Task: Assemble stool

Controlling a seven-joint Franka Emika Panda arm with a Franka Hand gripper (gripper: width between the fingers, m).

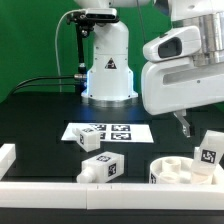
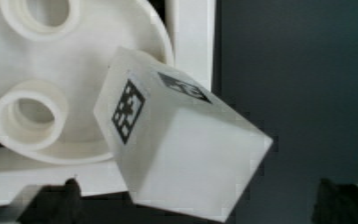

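The stool's round white seat (image 1: 178, 172) lies at the front of the exterior view's right, holes up. A white leg block (image 1: 209, 150) with a black tag leans on its rim. Two more legs (image 1: 92, 141) (image 1: 103, 168) lie near the middle. My gripper (image 1: 184, 128) hangs just above the seat, beside the leaning leg. In the wrist view the seat (image 2: 51, 75) and the tilted leg (image 2: 179, 140) fill the left and middle. My gripper (image 2: 197, 205) is open, its dark fingertips (image 2: 51, 203) wide on either side of the leg's near end, not touching it.
The marker board (image 1: 105, 131) lies flat in front of the robot base (image 1: 107, 65). White border rails run along the front (image 1: 60, 191) and the exterior view's left (image 1: 7, 158); a rail (image 2: 194, 35) also passes behind the seat in the wrist view.
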